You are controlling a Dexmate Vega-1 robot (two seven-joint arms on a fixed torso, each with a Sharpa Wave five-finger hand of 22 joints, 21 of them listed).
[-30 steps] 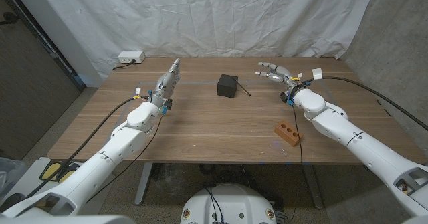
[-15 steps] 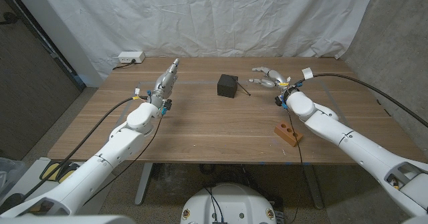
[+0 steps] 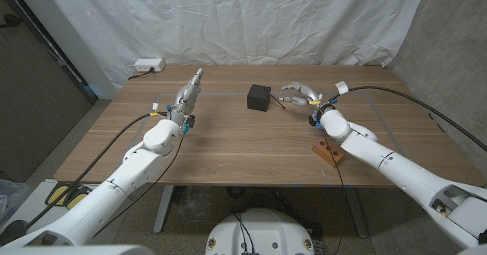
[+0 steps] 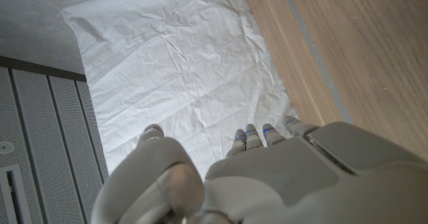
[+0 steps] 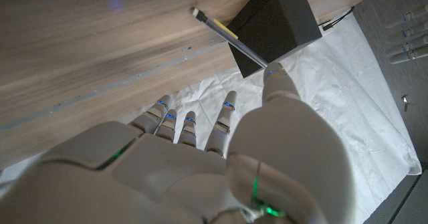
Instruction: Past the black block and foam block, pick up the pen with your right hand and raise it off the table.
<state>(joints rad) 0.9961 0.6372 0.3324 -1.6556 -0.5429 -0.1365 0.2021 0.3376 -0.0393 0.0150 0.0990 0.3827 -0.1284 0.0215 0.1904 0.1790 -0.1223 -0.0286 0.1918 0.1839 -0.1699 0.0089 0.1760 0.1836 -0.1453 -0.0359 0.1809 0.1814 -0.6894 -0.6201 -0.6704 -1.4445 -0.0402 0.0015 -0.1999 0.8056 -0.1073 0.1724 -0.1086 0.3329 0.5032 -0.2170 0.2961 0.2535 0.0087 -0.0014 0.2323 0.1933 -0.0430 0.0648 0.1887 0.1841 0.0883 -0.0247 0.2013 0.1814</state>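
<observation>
Pen is seen leaning on the black block, not yet gripped, right hand is held spread and empty just beside it, so grasp and lift are left.

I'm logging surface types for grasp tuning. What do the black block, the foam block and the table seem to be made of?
The black block looks like matte plastic or dense foam: dull faces, no glare; which one is unclear. The foam block is orange-brown and porous-looking, with round holes in its top, consistent with foam. The table shows wood grain with a smooth, low-sheen finish, possibly laminate.
</observation>
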